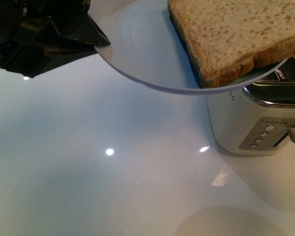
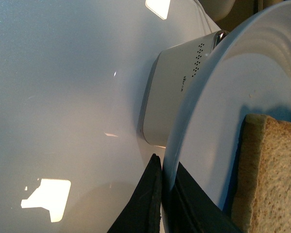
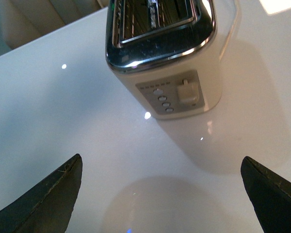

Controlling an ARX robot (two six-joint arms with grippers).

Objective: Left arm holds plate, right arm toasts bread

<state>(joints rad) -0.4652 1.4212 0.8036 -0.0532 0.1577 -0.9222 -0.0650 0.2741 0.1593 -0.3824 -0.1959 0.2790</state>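
Front view: the left tool [image 1: 96,39] is clenched on the rim of the plate [image 1: 142,49] and holds it clear above the counter [image 1: 88,172]. The left wrist view confirms the grasp, with one finger on each face of the rim.

The bread [image 1: 236,34] lies flat on the plate, on the side away from the left tool. Its near corner reaches the plate rim; whether it overhangs cannot be told.

The toaster [image 1: 236,128] stands on the counter below and to the right of the plate. In the front view the bread-carrying edge of the plate overlaps the toaster top. The plate and toaster show no contact.

Right wrist view: the right tool [image 3: 160,160] is released, with the jaws wide apart and nothing between them. It hangs over bare counter, apart from the toaster, and faces the end that carries the lever [image 3: 186,92]. The slots [image 3: 150,17] are uncovered and appear empty.

The bread does not appear in the right wrist view. It is judged to lie above the line of the right tool and towards the left arm.

Governing relation: the bread sits on the toaster side of the plate, so the right arm is the nearer free arm. The next move is judged to require the right tool to move across to the bread and close on the crust at the near edge. The transfer then calls for turning the slice on edge, because the slots open upward.
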